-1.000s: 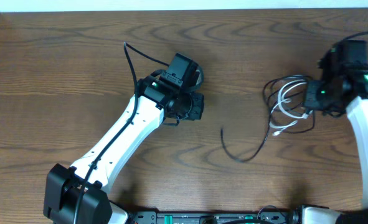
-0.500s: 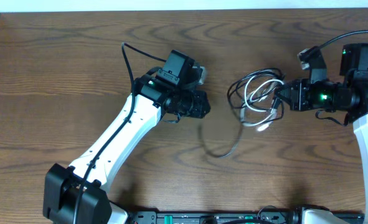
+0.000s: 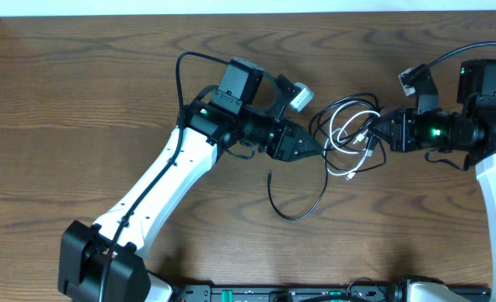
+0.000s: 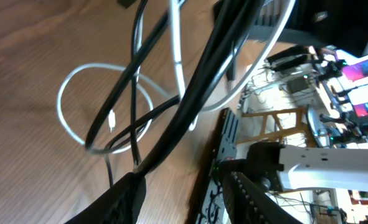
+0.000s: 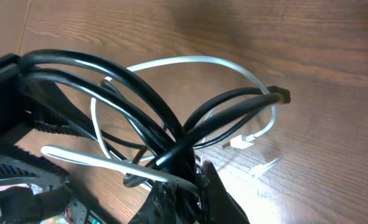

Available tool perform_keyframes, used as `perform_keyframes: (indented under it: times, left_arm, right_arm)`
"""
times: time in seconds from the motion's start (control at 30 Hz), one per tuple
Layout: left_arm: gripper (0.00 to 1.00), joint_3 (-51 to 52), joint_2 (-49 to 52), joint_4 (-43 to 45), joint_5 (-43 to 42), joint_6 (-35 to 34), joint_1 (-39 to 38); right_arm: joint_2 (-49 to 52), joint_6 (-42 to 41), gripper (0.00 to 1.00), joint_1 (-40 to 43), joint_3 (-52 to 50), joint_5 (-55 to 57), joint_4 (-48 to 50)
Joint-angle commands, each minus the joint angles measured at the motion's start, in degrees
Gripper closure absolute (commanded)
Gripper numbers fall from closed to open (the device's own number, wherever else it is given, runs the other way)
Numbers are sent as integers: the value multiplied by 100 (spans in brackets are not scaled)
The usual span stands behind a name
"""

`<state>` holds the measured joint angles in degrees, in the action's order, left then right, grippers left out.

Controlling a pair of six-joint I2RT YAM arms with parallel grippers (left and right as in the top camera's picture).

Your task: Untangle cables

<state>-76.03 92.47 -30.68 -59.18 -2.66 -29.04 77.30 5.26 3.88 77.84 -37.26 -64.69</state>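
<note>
our right fingers [image 5: 218,202] clamp the tangled cables [image 3: 348,134]; our left fingers [image 4: 118,202] hang half open just beside, gripping nothing. we should take one black strand, then pull apart slowly.

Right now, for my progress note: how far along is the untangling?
Done: nothing looks separated; the white cable and black cable loop through each other. In hand: the right tool is shut on the black cable's loops; the left tool is open beside them. Left: pulling the two apart.
</note>
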Motion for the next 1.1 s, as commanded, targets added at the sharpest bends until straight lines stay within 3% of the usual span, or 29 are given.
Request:
perform_keyframes:
  times: [0.0, 0.2, 0.57, 1.07]
  left_arm:
    - [55, -70, -96, 275, -382, 151, -2]
    - [53, -70, -96, 1080, -70, 20, -2]
    - [50, -70, -96, 990, 1709, -238, -2]
    - [50, -70, 2, 1071, 1834, -256, -319]
  right_arm:
    - [-46, 52, 99, -24, 81, -85, -90]
    - [-46, 59, 99, -24, 81, -177, -404]
    - [-46, 59, 99, -24, 81, -302, -503]
    - [-46, 131, 99, -26, 81, -1266, -501]
